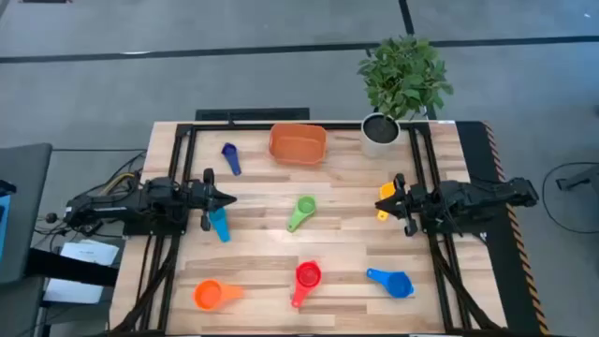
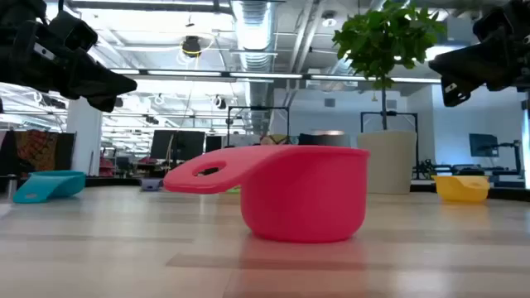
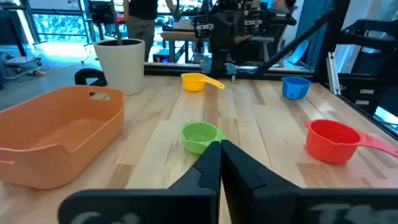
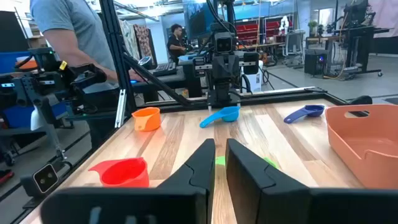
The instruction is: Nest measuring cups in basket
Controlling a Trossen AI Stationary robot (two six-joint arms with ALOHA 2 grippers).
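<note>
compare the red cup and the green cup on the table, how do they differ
The red cup is red and lies toward the table's front edge; the green cup is green and lies near the middle, closer to the orange basket. From above, the red cup's bowl looks larger than the green cup's. Both stand upright on the wood with handles pointing roughly the same way, and neither is touched by a gripper.

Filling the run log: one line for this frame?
stage: pre-grasp | basket: no cups inside | cups: all loose on table | left gripper: shut, holding nothing | right gripper: above yellow cup
</note>
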